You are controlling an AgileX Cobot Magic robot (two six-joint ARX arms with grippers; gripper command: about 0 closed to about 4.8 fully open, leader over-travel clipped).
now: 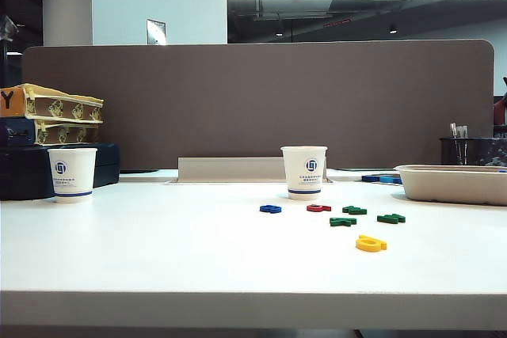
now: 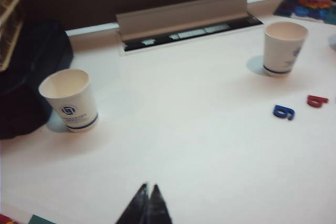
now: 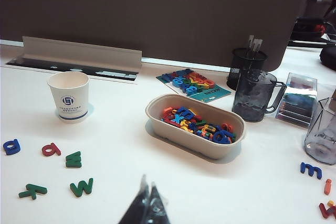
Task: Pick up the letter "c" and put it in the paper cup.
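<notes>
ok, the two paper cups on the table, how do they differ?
The left cup stands alone near the dark bag, close to the left gripper. The middle cup sits just behind the loose letters, such as the blue letter. Both are upright, white, with the same blue logo and band.

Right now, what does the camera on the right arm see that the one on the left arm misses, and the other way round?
Only the right wrist view shows the oval tray of letters, the dark jug, the green letters and the shut right tool. Only the left wrist view shows the second paper cup, the black bag and the shut left tool. Both show the paper cup, blue letter and red letter.
</notes>
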